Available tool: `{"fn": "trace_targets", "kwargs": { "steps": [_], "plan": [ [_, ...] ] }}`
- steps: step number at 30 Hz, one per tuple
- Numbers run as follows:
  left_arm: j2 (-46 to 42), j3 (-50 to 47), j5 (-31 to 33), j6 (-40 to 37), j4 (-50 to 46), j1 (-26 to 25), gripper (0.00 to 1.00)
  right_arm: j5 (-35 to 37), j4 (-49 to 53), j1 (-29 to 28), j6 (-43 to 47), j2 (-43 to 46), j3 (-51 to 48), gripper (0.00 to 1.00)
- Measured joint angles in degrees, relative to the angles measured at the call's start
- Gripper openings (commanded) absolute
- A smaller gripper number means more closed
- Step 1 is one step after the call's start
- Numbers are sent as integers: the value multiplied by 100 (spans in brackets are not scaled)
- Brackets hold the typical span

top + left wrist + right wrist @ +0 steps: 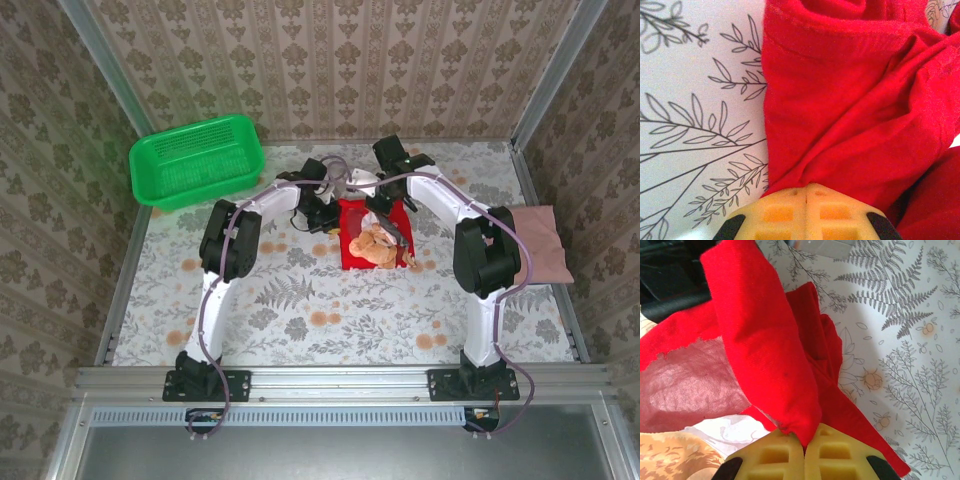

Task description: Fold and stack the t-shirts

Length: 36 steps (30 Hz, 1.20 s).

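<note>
The red t-shirt lies bunched in the middle of the table, its cream-and-tan cartoon print facing up. My left gripper is at the shirt's left far edge, and in the left wrist view its yellow pads are shut on a gather of red cloth. My right gripper is over the middle of the shirt's far edge. There its jaws pinch a lifted fold of the red t-shirt. The pink t-shirt lies flat at the table's right edge, behind my right arm.
A green mesh basket stands at the back left corner. The floral tablecloth is bare in front of the red shirt. Patterned walls and metal rails close in the table on three sides.
</note>
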<state>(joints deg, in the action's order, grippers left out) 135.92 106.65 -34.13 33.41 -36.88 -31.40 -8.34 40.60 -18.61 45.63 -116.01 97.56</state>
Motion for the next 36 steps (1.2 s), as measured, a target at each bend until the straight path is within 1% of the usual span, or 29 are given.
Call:
{"fn": "trace_targets", "kwargs": {
  "steps": [5, 6, 7, 8, 9, 11, 12, 14, 16, 18, 21, 25, 28, 33, 36],
  "plan": [
    [0, 0, -20, -2, 2, 9, 0, 118, -101, 42, -118, -37, 0, 0],
    [0, -2, -24, 0, 4, 11, 0, 136, -131, 48, -142, -66, 0, 1],
    [0, -11, -33, 0, 7, 22, 0, 151, -157, 48, -173, -98, 2, 6],
    [0, -20, -48, 0, 24, 33, 1, 157, -173, 59, -203, -142, 13, 12],
    [0, -42, -70, 0, 44, 33, 4, 170, -197, 59, -238, -192, 24, 22],
    [-24, -105, -114, 4, 114, 39, 14, 195, -289, 59, -308, -256, 24, 51],
    [-44, -153, -125, 22, 164, 42, 18, 197, -358, 59, -367, -269, 24, 62],
    [-116, -286, -190, 63, 341, 44, 20, 197, -542, 59, -470, -245, 9, 74],
    [-197, -404, -197, 133, 431, 44, 23, 195, -866, 63, -632, -79, -181, 79],
    [-238, -459, -214, 201, 494, 48, 24, 192, -1150, 81, -863, 245, -549, 81],
    [-293, -520, -212, 306, 546, 72, 28, 190, -1639, 142, -1370, 957, -1261, 83],
    [-509, -761, -138, 435, 566, 170, 37, 190, -2424, 223, -2216, 1976, -2214, 84],
    [-719, -979, 4, 461, 568, 286, 43, 192, -2933, 245, -2826, 2492, -2785, 84],
    [-1473, -1576, 363, 551, 595, 452, 52, 190, -3475, 251, -3606, 2765, -3508, 84],
    [-1952, -1803, 509, 691, 726, 485, 61, 192, -3556, 275, -4011, 2765, -3825, 83]
  ]
}}
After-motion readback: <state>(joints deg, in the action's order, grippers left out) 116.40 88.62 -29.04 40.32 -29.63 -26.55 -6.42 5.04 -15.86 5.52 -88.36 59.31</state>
